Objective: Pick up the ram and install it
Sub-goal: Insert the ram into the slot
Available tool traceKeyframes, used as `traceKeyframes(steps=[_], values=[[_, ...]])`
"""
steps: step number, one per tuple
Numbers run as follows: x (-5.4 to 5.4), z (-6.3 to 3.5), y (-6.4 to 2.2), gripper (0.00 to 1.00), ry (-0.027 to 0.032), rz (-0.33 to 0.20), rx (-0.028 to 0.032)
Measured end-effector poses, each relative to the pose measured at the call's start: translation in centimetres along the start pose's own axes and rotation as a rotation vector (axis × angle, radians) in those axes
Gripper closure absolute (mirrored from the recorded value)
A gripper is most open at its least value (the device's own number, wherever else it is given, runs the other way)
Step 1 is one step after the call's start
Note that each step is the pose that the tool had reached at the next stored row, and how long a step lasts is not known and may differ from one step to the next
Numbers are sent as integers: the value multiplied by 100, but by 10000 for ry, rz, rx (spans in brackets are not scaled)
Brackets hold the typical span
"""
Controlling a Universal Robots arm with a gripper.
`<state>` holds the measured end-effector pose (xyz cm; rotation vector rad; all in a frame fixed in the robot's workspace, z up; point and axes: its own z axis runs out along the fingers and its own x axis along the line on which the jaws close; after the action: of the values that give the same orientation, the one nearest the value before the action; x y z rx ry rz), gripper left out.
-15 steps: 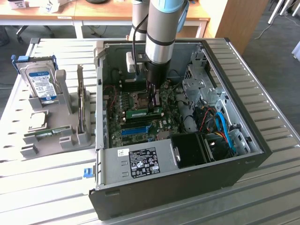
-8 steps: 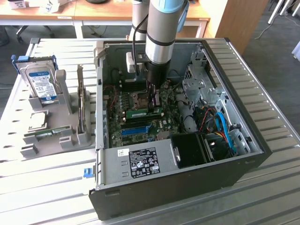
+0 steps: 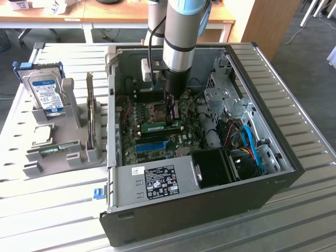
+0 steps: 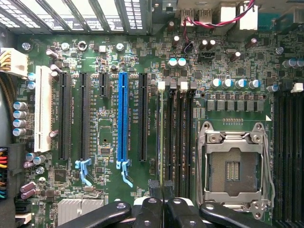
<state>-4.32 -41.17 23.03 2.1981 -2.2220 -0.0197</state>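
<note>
Exterior view: my black two-finger gripper hangs inside the open black desktop computer case. Its jaws are pinched on the thin green ram stick, which stands on edge at a dark memory slot beside the silver processor socket. Pick-up is done; I cannot confirm full seating. The case rests on a slatted metal table, and wooden desks stand behind.

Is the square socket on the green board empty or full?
Empty. The socket shows bare contacts in its middle, with no chip sitting in it.
</note>
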Motion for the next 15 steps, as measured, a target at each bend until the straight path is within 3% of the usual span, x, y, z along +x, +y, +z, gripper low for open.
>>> traceKeyframes(steps=[15], values=[[-2, 0, 0, 88, -1, 13, 1]])
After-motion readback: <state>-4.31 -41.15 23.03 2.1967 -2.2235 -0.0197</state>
